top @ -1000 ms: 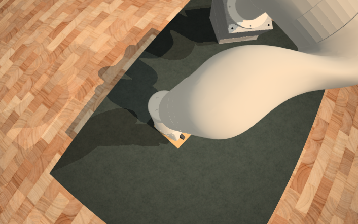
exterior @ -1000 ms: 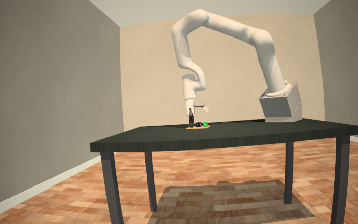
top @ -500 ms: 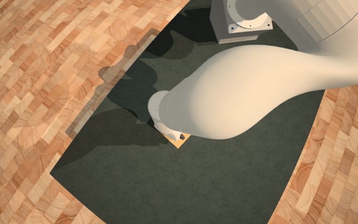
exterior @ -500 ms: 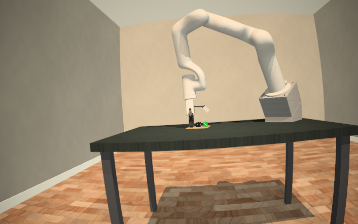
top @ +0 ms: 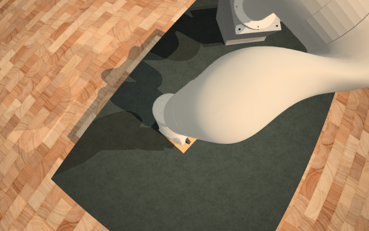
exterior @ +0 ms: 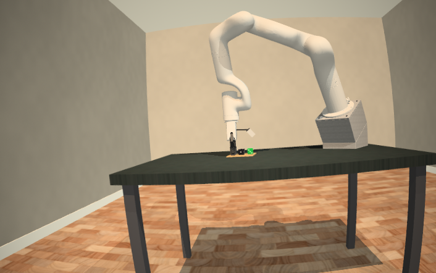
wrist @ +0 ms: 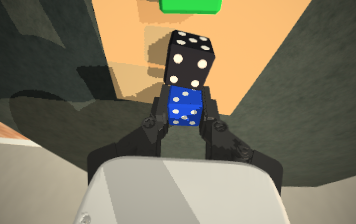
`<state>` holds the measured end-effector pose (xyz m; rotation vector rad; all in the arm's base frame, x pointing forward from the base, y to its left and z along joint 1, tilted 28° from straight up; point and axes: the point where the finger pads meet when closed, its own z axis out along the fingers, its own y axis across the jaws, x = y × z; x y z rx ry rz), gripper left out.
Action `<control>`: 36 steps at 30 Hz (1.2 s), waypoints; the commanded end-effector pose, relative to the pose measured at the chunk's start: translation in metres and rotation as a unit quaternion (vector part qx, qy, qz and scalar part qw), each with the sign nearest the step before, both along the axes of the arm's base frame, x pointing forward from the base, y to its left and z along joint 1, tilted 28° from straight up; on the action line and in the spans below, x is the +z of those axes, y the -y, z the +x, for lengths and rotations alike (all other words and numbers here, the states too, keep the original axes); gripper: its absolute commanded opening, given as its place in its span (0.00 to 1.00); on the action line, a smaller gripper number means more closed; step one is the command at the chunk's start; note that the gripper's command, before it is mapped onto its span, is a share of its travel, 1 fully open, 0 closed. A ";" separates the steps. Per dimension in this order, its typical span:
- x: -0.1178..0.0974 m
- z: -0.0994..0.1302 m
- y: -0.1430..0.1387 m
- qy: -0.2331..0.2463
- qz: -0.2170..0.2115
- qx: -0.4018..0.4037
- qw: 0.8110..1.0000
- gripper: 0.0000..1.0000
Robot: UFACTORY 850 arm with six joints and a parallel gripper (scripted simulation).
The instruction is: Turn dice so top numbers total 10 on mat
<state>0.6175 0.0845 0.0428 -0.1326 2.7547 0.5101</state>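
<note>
One dark table [exterior: 289, 167], orange mat [exterior: 251, 155], beige walls.

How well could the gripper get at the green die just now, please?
Probably not directly: the gripper is shut on the blue die, and the black die sits between it and the green die.

Between the black fingers sits a blue die [wrist: 185, 106] with white pips. Beyond it stand a black, white-pipped die [wrist: 190, 59] and a green die [wrist: 190, 5], on an orange mat [wrist: 260, 45].

Matte dark surface [top: 217, 190], kinda felt-like; arm [top: 244, 95] is smooth satin plastic, floor [top: 41, 68] is wood blocks, dice [wrist: 186, 107] look smooth.
</note>
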 end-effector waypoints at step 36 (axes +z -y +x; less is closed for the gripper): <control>-0.003 0.002 -0.001 0.001 0.000 0.000 1.000 0.27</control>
